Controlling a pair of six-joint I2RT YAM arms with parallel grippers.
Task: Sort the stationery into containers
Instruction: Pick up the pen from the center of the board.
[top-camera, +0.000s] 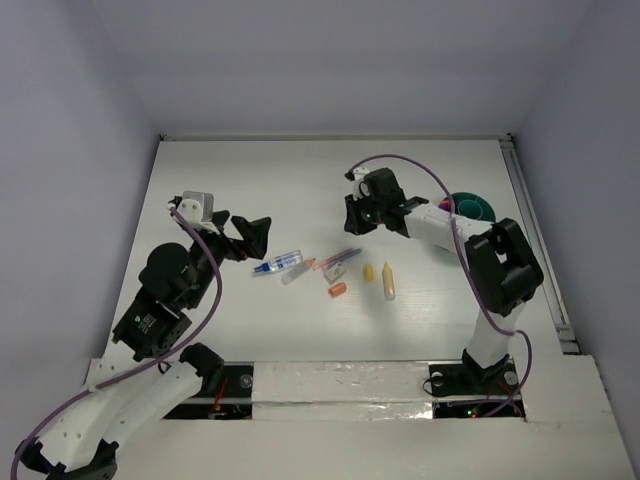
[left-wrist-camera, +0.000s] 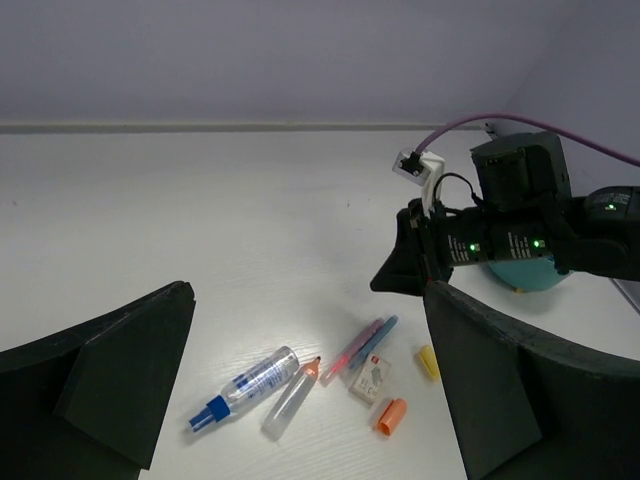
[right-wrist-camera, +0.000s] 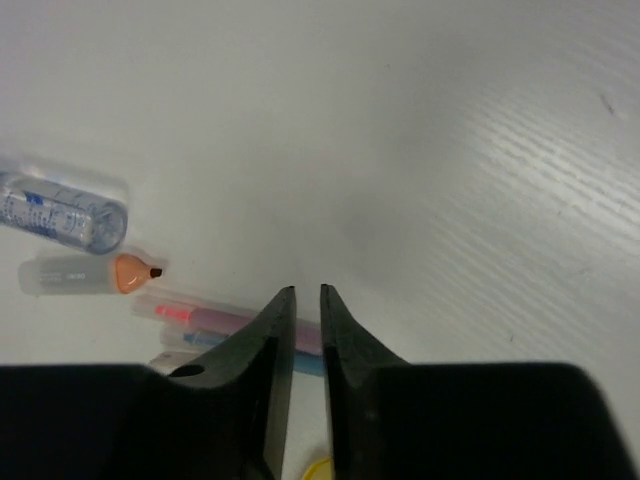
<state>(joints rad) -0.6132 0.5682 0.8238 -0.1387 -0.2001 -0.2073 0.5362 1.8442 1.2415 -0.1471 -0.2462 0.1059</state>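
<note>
The stationery lies in a loose row mid-table: a blue-white pen, an orange-tipped clear highlighter, a thin pink pen beside a blue one, a white eraser, an orange stub and two yellow markers. The round teal container stands at the far right, behind my right arm. My left gripper hovers wide open and empty, left of the row. My right gripper hangs above the pink and blue pens, its jaws drawn to a thin slit with nothing between them.
A metal rail runs along the table's right edge. White walls close the table at the back and both sides. The purple cable arcs over my right arm. Bare tabletop stretches behind the row of items.
</note>
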